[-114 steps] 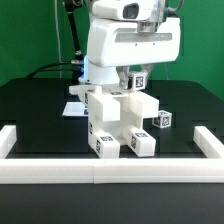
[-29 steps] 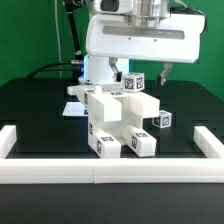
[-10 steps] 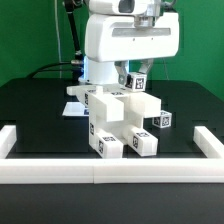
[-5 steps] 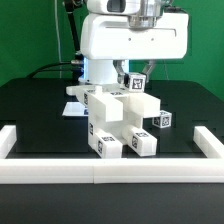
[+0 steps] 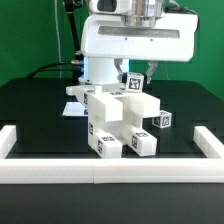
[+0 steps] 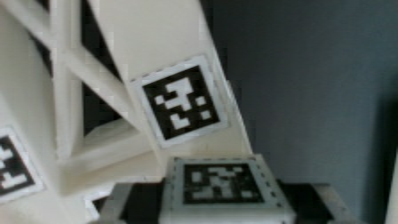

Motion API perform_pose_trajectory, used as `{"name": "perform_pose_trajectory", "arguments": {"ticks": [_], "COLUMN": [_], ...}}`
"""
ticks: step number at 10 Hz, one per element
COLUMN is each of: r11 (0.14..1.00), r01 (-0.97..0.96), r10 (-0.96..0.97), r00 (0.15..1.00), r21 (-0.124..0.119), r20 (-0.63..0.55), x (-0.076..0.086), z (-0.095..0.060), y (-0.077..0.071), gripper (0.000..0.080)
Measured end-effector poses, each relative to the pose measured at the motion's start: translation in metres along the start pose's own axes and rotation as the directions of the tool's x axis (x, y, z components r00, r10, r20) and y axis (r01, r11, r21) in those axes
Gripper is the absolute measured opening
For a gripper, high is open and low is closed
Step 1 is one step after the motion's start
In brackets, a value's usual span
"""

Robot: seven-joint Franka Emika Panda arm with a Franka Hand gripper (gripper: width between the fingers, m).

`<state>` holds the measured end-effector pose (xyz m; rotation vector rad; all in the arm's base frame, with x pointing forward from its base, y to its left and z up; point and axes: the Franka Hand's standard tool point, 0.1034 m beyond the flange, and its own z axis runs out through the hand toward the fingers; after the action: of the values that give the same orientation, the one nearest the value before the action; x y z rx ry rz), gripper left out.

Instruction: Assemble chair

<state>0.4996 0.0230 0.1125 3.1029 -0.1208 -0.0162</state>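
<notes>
The partly built white chair (image 5: 112, 122) stands in the middle of the black table, a blocky stack with small tags on its faces. My gripper (image 5: 135, 80) hangs right above its top and is shut on a small white tagged cube, held upright against the top of the stack. In the wrist view the cube (image 6: 217, 186) sits between my dark fingers (image 6: 135, 204), with slanted white chair parts and a large tag (image 6: 183, 100) just beyond it. The fingertips show in the exterior view.
A small tagged white part (image 5: 163, 120) lies on the table at the exterior view's right of the chair. Flat white pieces (image 5: 76, 92) lie behind it on the left. A long white border rail (image 5: 110, 173) runs along the front, with upright ends at both sides.
My hand has turned about its vertical axis over the chair top, with the cube still in it. The chair stack has not moved.
</notes>
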Motion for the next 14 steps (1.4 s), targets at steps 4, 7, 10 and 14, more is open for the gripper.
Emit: {"name": "perform_pose_trajectory", "arguments": {"ticks": [4, 7, 10, 14], "r11": [0.971, 0.901, 0.880, 0.936], "r01": [-0.238, -0.434, -0.475, -0.353], "r10": [0.238, 0.434, 0.475, 0.353], "r00": [0.971, 0.901, 0.880, 0.936], "r21": [0.006, 0.013, 0.015, 0.011], "r20": [0.002, 0.007, 0.010, 0.010], "x": [-0.0001, -0.0002, -0.0006, -0.0047], "z": [0.0001, 0.0003, 0.0009, 0.0039], "y": [-0.0016, -0.0035, -0.0041, -0.0067], "gripper": [0.0287, 0.0287, 0.0459, 0.0646]}}
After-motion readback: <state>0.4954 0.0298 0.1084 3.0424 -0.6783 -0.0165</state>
